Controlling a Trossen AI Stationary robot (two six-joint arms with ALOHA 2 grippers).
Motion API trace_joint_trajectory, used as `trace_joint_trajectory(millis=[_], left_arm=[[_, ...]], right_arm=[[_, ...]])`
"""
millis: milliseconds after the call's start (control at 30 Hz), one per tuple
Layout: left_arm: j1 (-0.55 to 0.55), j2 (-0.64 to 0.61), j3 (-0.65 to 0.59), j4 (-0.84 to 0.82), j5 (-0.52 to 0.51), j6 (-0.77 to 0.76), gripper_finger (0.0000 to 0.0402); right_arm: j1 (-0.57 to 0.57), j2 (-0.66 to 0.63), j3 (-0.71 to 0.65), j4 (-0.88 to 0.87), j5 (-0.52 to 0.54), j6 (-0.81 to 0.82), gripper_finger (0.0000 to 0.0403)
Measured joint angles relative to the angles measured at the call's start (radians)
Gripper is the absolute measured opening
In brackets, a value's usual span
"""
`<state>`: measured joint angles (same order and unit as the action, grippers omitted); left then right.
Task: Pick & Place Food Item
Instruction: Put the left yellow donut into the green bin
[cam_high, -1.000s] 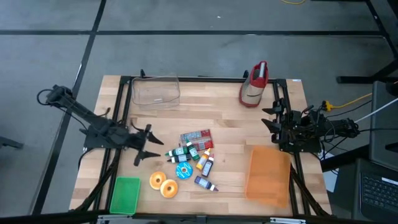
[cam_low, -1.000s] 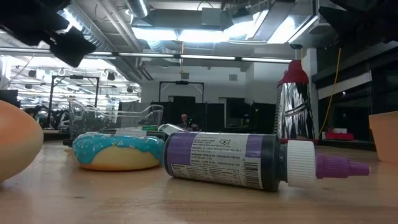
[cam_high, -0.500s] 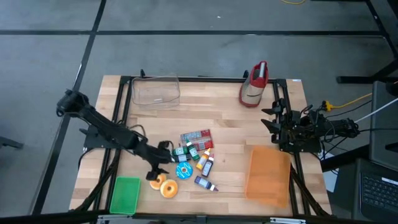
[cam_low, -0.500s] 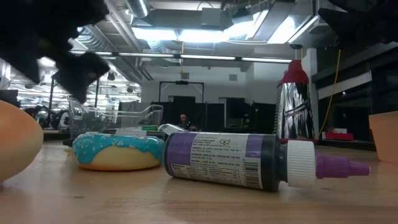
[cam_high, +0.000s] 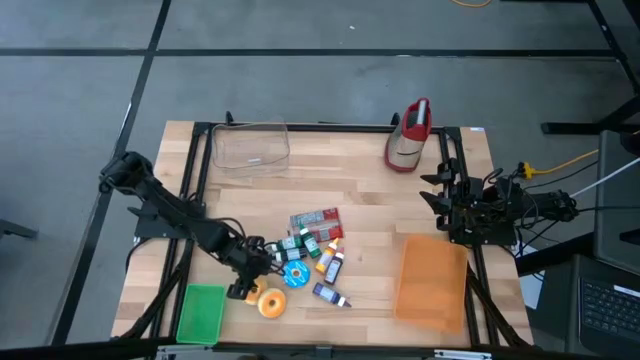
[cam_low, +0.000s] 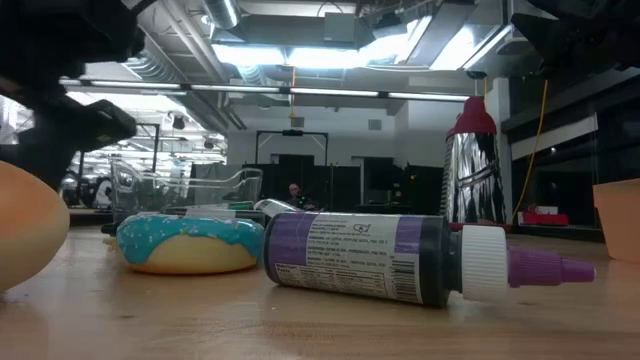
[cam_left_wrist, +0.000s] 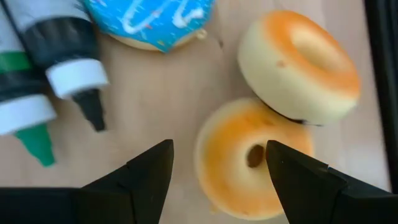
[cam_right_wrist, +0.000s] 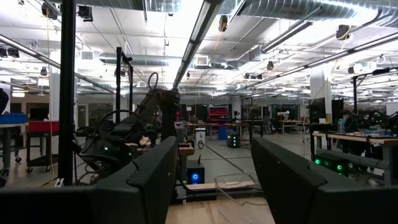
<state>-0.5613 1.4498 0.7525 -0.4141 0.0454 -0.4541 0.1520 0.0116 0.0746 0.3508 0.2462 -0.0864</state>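
Your left gripper is down over the two orange doughnuts at the near-left of the item pile, jaws spread wide and holding nothing; in the left wrist view the flat orange doughnut sits right in the gap between the fingers, nearer the right-hand one, and I can't tell if either finger touches it. The second orange doughnut lies just beyond the jaws, tilted and leaning on the edge of the first. The blue-iced doughnut is further out past the jaw tips, off to the other side, with the green-tipped bottle and black-tipped bottle beside it. From above, only one orange doughnut shows clear of the arm, next to the green tray; the purple bottle is well apart from the jaws. Your right gripper is parked at the right table edge near the orange bin, fingers apart, empty, pointing out into the room
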Motion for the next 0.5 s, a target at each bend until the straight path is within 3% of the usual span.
trace_joint_trajectory(millis=[500], left_arm=[[-0.042, 0.082, -0.009, -0.004, -0.077, -0.093, 0.0251]], right_arm=[[0.0, 0.0, 0.0, 0.0, 0.0, 0.001, 0.021]])
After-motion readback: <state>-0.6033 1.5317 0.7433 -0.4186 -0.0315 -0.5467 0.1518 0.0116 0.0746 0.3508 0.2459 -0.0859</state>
